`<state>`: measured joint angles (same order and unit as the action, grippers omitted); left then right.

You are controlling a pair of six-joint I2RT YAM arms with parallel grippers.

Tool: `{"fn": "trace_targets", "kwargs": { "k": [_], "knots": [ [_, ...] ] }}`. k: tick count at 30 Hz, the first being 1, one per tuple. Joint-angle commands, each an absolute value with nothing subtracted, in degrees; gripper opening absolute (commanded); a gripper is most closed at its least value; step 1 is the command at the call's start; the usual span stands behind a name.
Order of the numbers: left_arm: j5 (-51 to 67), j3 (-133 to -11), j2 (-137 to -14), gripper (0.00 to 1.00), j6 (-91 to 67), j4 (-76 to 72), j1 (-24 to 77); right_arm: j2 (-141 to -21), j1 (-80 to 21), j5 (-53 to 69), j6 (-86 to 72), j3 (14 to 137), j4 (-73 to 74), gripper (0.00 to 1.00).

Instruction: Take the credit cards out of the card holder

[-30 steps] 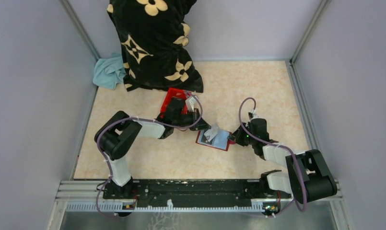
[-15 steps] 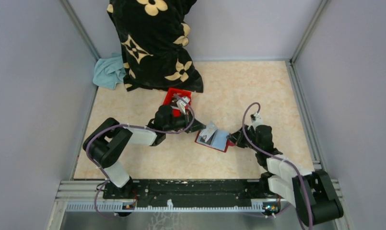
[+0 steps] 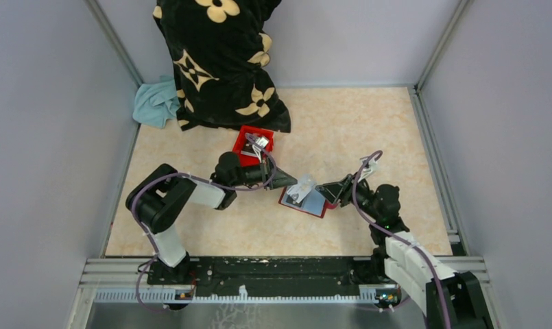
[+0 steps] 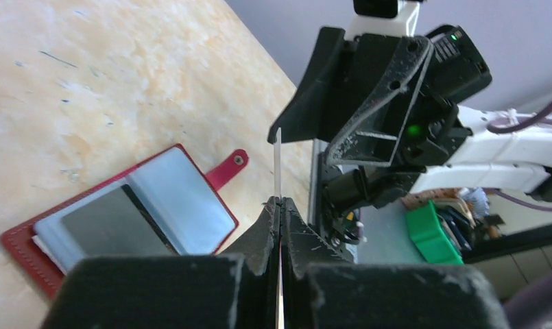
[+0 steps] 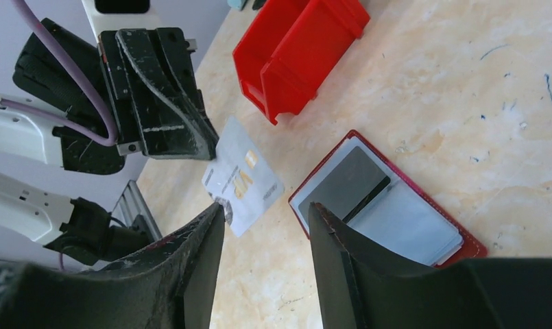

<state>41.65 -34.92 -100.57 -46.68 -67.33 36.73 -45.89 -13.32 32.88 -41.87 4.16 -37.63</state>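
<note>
**One's out, others tucked in**

So the left hand is clenched on a credit card, just over the card holder lying open mid-worktop, more cards in its sleeves. The right hand is spread open beside it. Behind, the red box holds something pale.

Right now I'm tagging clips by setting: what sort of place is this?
Probably a robot test cell in a lab: plain grey panel walls enclose a marbled tabletop, two arms are bolted to a metal rail, and props like a red bin sit around.
</note>
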Motion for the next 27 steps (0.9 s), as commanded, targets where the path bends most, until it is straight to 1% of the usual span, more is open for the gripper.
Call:
{"fn": "trace_targets", "kwargs": {
  "k": [1,4,6,9,12,17,21,27],
  "knots": [
    [51.9,-37.7,-103.7,0.0,-51.5,-77.4,36.5,-44.8,-12.8,33.8,-36.5,9.8,-36.9,0.49],
    [56.2,-39.4,-106.0,0.0,-54.5,-81.4,36.5,-42.8,-12.8,32.2,-31.7,13.7,-28.5,0.49],
    [58.3,-40.2,-108.1,0.0,-57.2,-84.7,36.5,-43.1,-12.8,33.3,-31.0,14.6,-27.8,0.48],
    [59.8,-41.0,-110.7,0.0,-61.6,-90.7,36.5,-44.8,-12.8,36.5,-31.7,13.6,-30.4,0.46],
    [60.5,-41.8,-111.8,0.0,-63.3,-91.6,36.5,-45.9,-12.8,39.8,-33.0,12.8,-33.5,0.46],
    [61.5,-42.3,-112.2,0.0,-64.2,-92.5,36.5,-47.7,-13.1,43.6,-33.7,13.1,-35.7,0.42],
    [62.2,-42.7,-113.1,0.0,-66.0,-94.5,36.5,-49.4,-14.7,44.4,-33.3,13.2,-35.8,0.4],
    [63.7,-44.1,-116.2,0.0,-72.5,-102.5,36.5,-51.1,-17.1,45.2,-32.2,13.8,-35.1,0.39]
  ]
}}
